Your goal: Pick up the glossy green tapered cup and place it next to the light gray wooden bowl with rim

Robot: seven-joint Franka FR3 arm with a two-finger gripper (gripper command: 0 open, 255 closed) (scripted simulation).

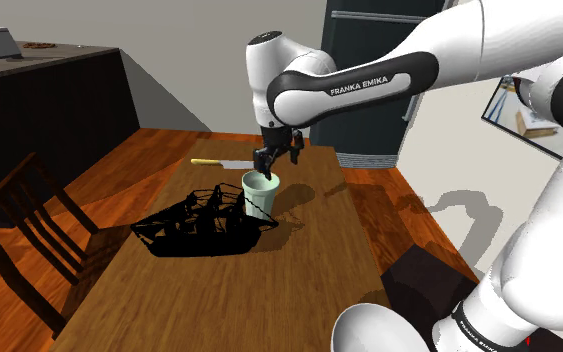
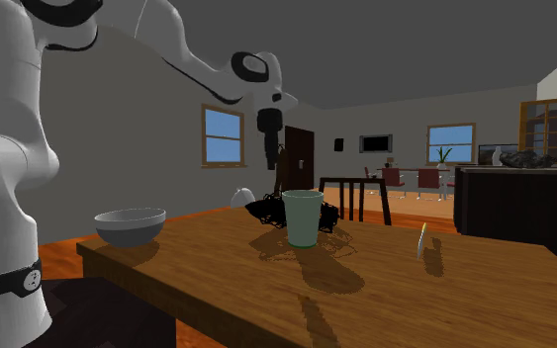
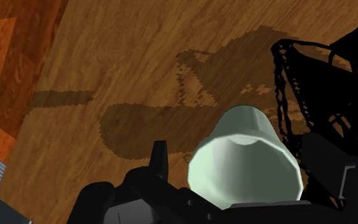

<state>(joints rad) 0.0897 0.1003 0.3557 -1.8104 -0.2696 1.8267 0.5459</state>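
1. A white Franka arm (image 1: 469, 45) holds its black hand (image 1: 278, 160) just above the rim of a pale green tapered cup (image 1: 261, 194), which stands upright near the middle of the wooden tabletop (image 1: 319, 260).
2. The hand's fingers are spread and clasp nothing. In the wrist view the cup's open mouth sits just beside the one finger (image 3: 160, 156) that reads clearly (the other is lost against black shapes).
3. A black model ship (image 1: 201, 226) stands right beside the cup, on the shoulder view's left. The gray bowl (image 2: 130, 225) sits well apart from the cup, near the tabletop's edge at the second exterior view's left.
4. The step in hand appears to be the reach before the grasp. To do it well, the hand should centre over the rim and descend straight. The walls taper, so the fingers should close gently well below the lip. The finger on the ship's side needs to stay clear of the rigging.
5. White letters on the arm's dark band (image 1: 369, 85) read "FRANKA EMIKA". The second exterior view shows only "MIKA" on the base. No writing can be read on cup or bowl.
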